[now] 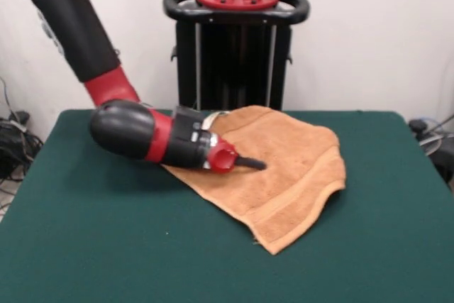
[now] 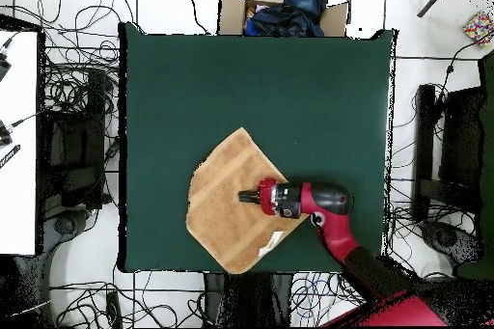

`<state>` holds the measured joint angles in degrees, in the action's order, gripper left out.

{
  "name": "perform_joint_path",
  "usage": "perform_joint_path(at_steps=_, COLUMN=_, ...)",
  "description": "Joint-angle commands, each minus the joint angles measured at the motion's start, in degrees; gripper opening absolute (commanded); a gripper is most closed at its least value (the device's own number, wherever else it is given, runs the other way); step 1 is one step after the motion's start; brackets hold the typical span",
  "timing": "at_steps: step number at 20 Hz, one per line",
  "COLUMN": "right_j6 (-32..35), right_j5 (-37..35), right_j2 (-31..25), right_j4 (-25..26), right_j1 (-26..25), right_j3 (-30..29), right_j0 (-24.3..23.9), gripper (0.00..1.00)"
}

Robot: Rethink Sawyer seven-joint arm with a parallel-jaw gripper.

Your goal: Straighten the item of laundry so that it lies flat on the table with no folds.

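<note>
On the table's robot-side half, going left to right in the front view: arm low and near-horizontal, gripper tip over the towel; can't tell whether its fingers are apart or together. Towel lies skewed, apparently doubled over. My call: catch the top layer only and drag slowly outward, keeping low.

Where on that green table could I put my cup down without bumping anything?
The table is bare across the whole half away from the robot, and along both side edges. It is crowded only near the robot's side, where the towel lies angled with the arm stretched low over it, gripper at its middle.
</note>
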<state>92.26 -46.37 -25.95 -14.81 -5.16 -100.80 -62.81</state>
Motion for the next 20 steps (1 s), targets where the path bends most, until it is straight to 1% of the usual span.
perform_joint_path(at_steps=1, right_j6=9.3, right_j5=36.7, right_j2=1.4, right_j4=2.6, right_j1=-23.5, right_j3=3.5, right_j0=6.2, gripper=0.00)
perform_joint_path(at_steps=4, right_j6=10.8, right_j5=37.1, right_j2=1.3, right_j4=2.2, right_j1=-24.2, right_j3=4.3, right_j0=6.6, gripper=0.00)
perform_joint_path(at_steps=7, right_j6=11.2, right_j5=37.7, right_j2=0.6, right_j4=2.5, right_j1=-26.0, right_j3=6.4, right_j0=6.2, gripper=0.00)
perform_joint_path(at_steps=10, right_j6=12.6, right_j5=42.5, right_j2=-1.0, right_j4=4.1, right_j1=-29.6, right_j3=10.4, right_j0=6.1, gripper=0.00)
perform_joint_path(at_steps=11, right_j6=15.0, right_j5=46.1, right_j2=-0.7, right_j4=5.6, right_j1=-29.2, right_j3=11.5, right_j0=7.5, gripper=0.00)
perform_joint_path(at_steps=12, right_j6=18.3, right_j5=48.4, right_j2=0.7, right_j4=6.2, right_j1=-27.4, right_j3=12.6, right_j0=11.0, gripper=0.00)
perform_joint_path(at_steps=13, right_j6=21.3, right_j5=48.8, right_j2=2.5, right_j4=5.5, right_j1=-24.9, right_j3=13.1, right_j0=14.6, gripper=0.00)
perform_joint_path(at_steps=15, right_j6=26.3, right_j5=47.8, right_j2=6.5, right_j4=4.1, right_j1=-20.6, right_j3=13.9, right_j0=20.7, gripper=0.00)
perform_joint_path(at_steps=18, right_j6=32.4, right_j5=46.9, right_j2=11.7, right_j4=3.8, right_j1=-16.1, right_j3=14.5, right_j0=27.0, gripper=0.00)
perform_joint_path(at_steps=20, right_j6=36.5, right_j5=44.9, right_j2=16.5, right_j4=4.0, right_j1=-12.8, right_j3=15.0, right_j0=31.8, gripper=0.00)
